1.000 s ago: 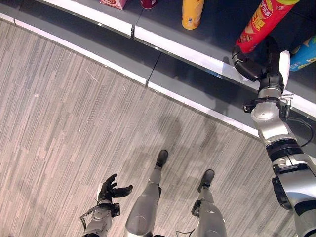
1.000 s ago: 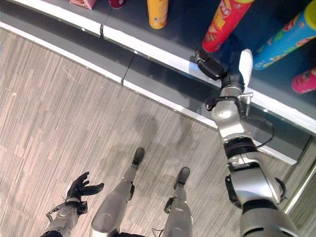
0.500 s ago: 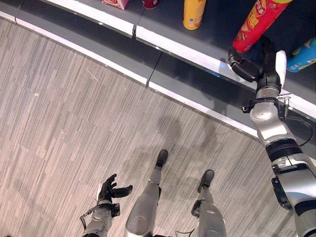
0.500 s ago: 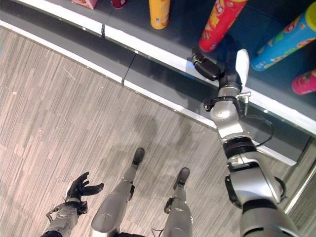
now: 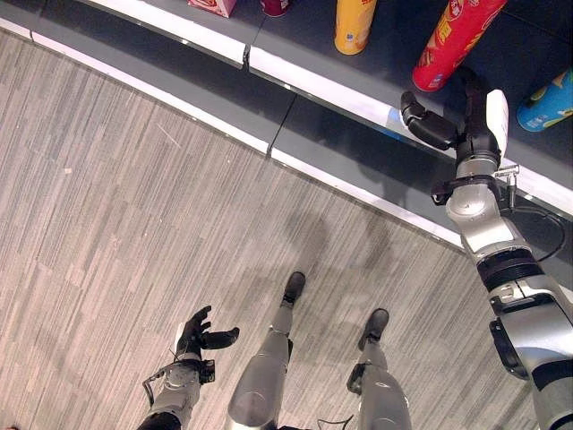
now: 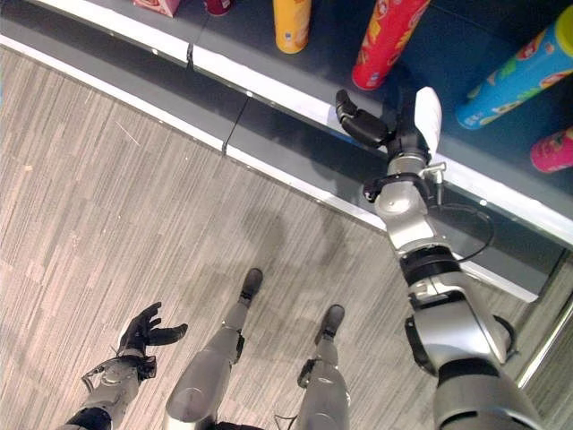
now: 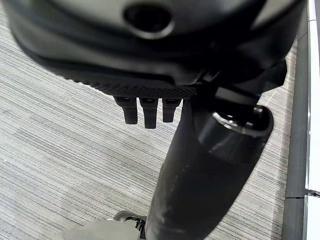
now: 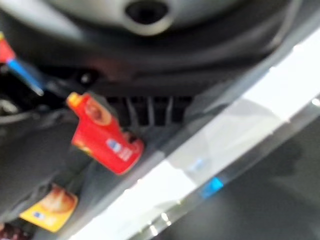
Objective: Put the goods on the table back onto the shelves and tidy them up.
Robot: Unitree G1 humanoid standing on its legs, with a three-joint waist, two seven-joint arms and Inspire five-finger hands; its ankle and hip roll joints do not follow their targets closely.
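The robot's right hand point(image 5: 466, 130) reaches to the front lip of a dark grey shelf point(image 5: 358, 90), its fingers splayed wide and holding nothing, the thumb standing apart from the dark fingers. A tall red cylindrical can point(image 5: 455, 40) stands on the shelf just beyond the fingertips and a little to their left, apart from the hand, its glossy printed wrap catching the light. Further to the hand's left stands a shorter yellow can point(image 5: 354, 25), and beyond that a dark red can point(image 5: 274, 6) and the corner of a pink box point(image 5: 211, 6). To the hand's right a blue tube point(image 6: 519, 67) stands on the shelf, with a pink container point(image 6: 551, 149) past it. A smooth white strip runs along the shelf's front edge. Below lies a floor point(image 5: 134, 224) of grey streaked planks. The left hand point(image 5: 199, 336) hangs low over that floor, well away from the shelf, fingers loosely spread and empty
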